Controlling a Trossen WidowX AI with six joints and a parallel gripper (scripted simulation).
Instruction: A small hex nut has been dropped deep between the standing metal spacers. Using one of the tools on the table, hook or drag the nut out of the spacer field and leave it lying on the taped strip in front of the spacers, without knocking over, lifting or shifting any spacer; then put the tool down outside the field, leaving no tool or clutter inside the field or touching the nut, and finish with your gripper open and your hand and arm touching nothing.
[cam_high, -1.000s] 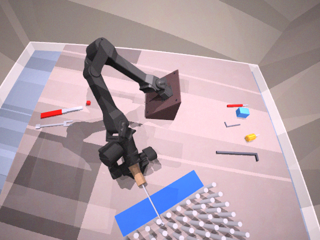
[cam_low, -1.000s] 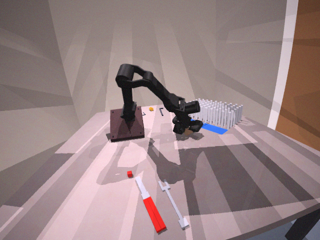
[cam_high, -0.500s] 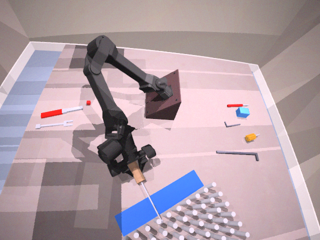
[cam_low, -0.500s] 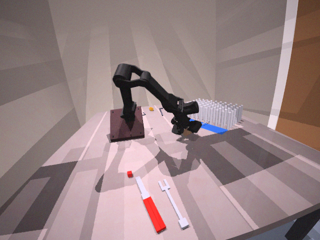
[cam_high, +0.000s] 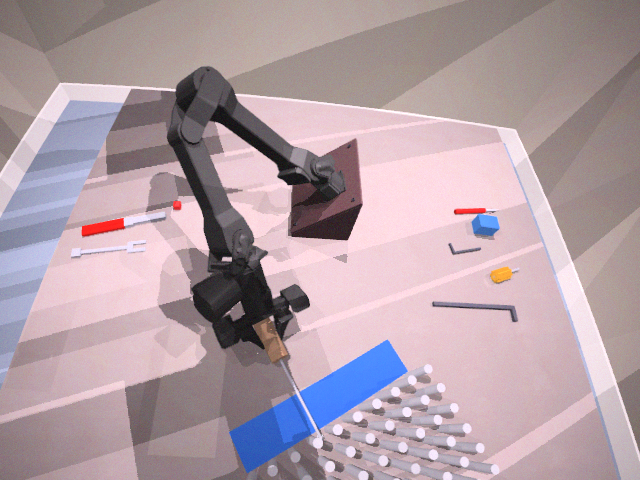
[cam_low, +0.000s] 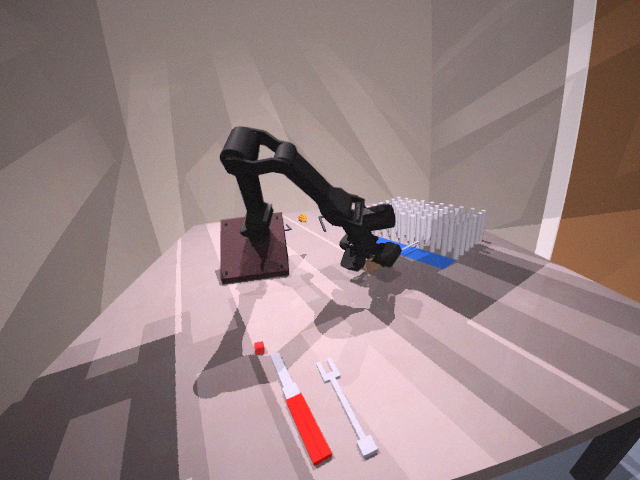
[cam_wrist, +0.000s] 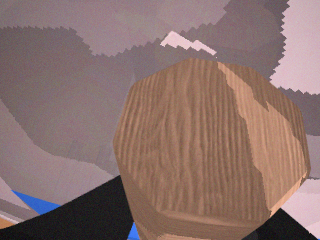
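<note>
My gripper (cam_high: 263, 322) (cam_low: 371, 258) is shut on the wooden handle (cam_high: 272, 346) (cam_low: 372, 265) (cam_wrist: 200, 145) of a tool, just before the taped strip. The tool's thin metal shaft (cam_high: 299, 395) (cam_low: 410, 245) reaches over the blue taped strip (cam_high: 361, 373) (cam_low: 431, 257). Its tip is at the front row of the standing metal spacers (cam_high: 423, 400) (cam_low: 444, 232), beside one front spacer (cam_high: 317, 442). Whether it touches that spacer cannot be told. The spacers in view stand upright. The hex nut cannot be made out in any view. The wrist view shows mostly the handle's end.
A red-handled tool (cam_high: 103, 226) (cam_low: 308, 428), a pale fork (cam_high: 105, 250) (cam_low: 346, 403) and a red cube (cam_high: 176, 205) (cam_low: 259, 347) lie on one side. Opposite lie a long hex key (cam_high: 470, 305), a small one (cam_high: 465, 251), a yellow screwdriver (cam_high: 500, 274), a red screwdriver (cam_high: 469, 210) and a blue block (cam_high: 485, 225).
</note>
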